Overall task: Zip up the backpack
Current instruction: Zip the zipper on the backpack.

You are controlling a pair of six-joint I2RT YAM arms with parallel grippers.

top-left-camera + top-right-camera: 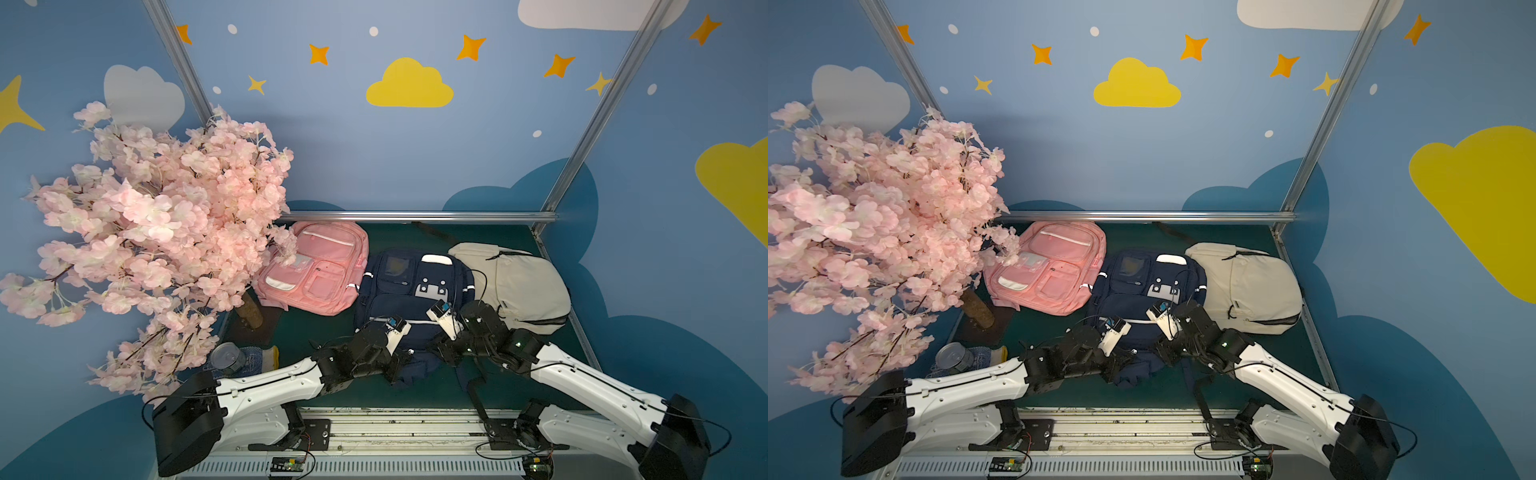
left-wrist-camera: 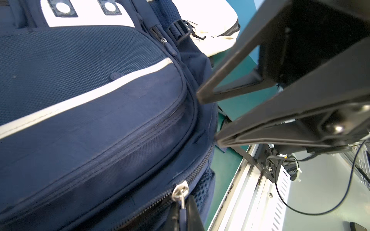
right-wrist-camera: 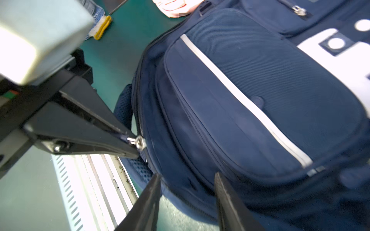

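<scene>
**Entry: zipping, step in hand**

- **Backpack** [image 1: 411, 299]: navy, lying flat on the green tabletop [image 1: 395, 237]. It is sitting at lower centre in both top views, between a pink bag [image 1: 316, 270] and a beige bag [image 1: 515, 286].
- **Slider** [image 3: 141, 142]: sitting about midway along the backpack's end nearest the bottom of the top views. The track beyond it shows no clear gap along the side, so how far closing has got is hard to tell.
- **Left gripper** [image 3: 132, 146]: closed and pinching the pull right at the slider.
- **Right gripper** [image 3: 187, 180]: jaws standing apart and holding nothing, with the tips just beside the backpack's wall.

**Handling notes (judgement)**
- Drawing the pull low and along the line of the teeth is looking better than lifting it away.
- Clamping the right gripper on the fabric behind the slider would be tensioning the track.
- Slowing at the curved corner is advisable, since soft cloth is likely to be bunching there.
- The hold on the small pull is looking shallow, so a sideways tug is risking a slip.
</scene>
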